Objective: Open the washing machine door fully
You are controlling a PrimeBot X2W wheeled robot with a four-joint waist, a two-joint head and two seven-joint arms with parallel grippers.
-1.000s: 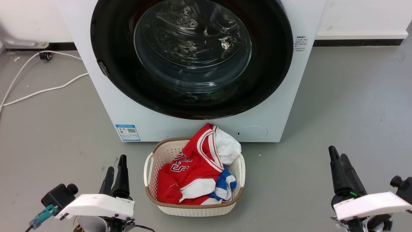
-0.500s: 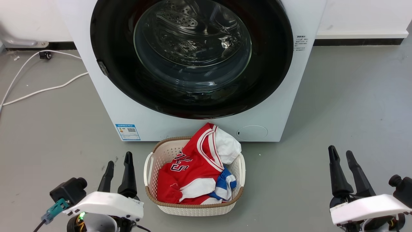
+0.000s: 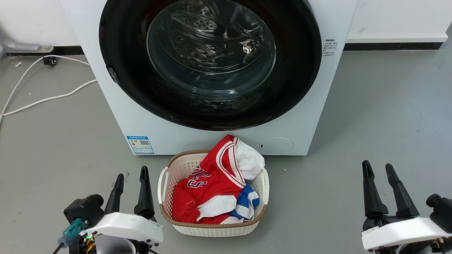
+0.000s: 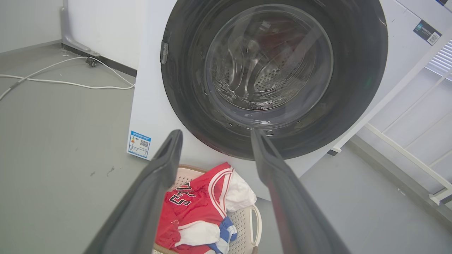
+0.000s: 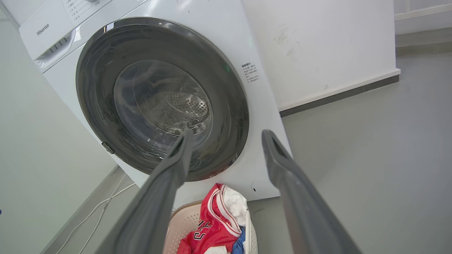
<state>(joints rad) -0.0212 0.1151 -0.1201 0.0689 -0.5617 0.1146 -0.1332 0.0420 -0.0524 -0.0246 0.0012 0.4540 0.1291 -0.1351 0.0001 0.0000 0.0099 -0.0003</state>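
The washing machine door [image 3: 296, 70] is a big round glossy black ring with a bulging clear glass window, lying flat against the white machine front; it also fills much of the left wrist view [image 4: 353, 70] and the right wrist view [image 5: 95, 88]. A small latch tab [image 3: 113, 74] sits on its left rim. My left gripper [image 3: 131, 172] stands open low at the lower left, well short of the door. My right gripper [image 3: 377, 166] is open at the lower right, also far from it. Both hold nothing.
A cream laundry basket [image 3: 212, 230] with a red jersey [image 3: 208, 183] and white and blue clothes sits on the grey floor right in front of the machine, between my grippers. White cables [image 3: 42, 100] run along the floor at the left. A wall with a dark skirting [image 3: 392, 46] stands behind.
My left gripper has turned a little and its fingers have stayed open. The right gripper has turned a little too. The door has not moved.
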